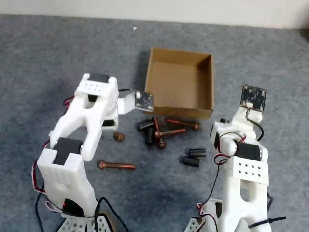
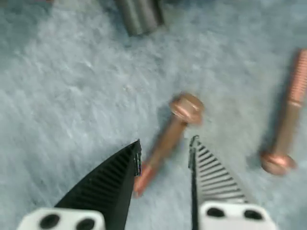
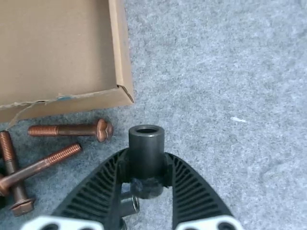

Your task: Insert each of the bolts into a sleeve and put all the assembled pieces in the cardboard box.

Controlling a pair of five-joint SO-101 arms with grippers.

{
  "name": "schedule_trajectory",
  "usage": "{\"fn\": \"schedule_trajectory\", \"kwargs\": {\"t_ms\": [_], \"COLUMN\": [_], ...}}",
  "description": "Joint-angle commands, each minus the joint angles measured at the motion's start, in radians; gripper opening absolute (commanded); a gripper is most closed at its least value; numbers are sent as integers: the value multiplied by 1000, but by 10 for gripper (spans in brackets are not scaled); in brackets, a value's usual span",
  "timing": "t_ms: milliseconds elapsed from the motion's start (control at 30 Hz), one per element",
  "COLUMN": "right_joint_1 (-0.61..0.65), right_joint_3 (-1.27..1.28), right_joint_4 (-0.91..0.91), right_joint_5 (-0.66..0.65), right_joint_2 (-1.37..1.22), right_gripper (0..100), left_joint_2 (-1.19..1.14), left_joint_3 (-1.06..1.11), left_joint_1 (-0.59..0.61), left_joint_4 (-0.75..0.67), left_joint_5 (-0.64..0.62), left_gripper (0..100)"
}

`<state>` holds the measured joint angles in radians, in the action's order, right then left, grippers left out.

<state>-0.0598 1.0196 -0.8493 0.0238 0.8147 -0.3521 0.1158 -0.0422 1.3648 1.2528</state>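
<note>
the left wrist view looks down past the left gripper, low over the grey bench, its fingers spread wide on either side of a copper bolt that lies flat between them and is not clamped. a second bolt lies off to one side, and the end of a grey sleeve sits farther away. in the high view the left arm stands over that spot and a bolt head peeks out beside it, probably the same bolt, though i can't be sure. the right wrist view has the right gripper with its fingers closed narrow on a black sleeve, held upright with its open bore up, near a corner of the cardboard box. three loose bolts lie by the box wall. the high view adds the layout: that box is open, two dark sleeves lie among the bolts in front of it, two more sleeves lie beside the right arm, and a lone bolt lies by the left arm.
</note>
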Motion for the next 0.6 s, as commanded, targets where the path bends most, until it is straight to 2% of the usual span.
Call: {"fn": "schedule_trajectory", "kwargs": {"t_ms": [0,300,433,567], "right_joint_1": [-13,-13,-15,-18], "right_joint_3": [-4,-4,-4,-13], "right_joint_4": [31,28,25,-22], "right_joint_5": [-11,-11,-11,-6], "right_joint_2": [24,27,33,36], "right_gripper": [5,5,5,5], "left_joint_2": [5,15,31,160], "left_joint_3": [85,124,104,94], "left_joint_1": [-36,-68,-77,-76], "left_joint_4": [-196,-216,-160,-74], "left_joint_5": [14,11,-123,-221], "left_gripper": [135,2,5,5]}}
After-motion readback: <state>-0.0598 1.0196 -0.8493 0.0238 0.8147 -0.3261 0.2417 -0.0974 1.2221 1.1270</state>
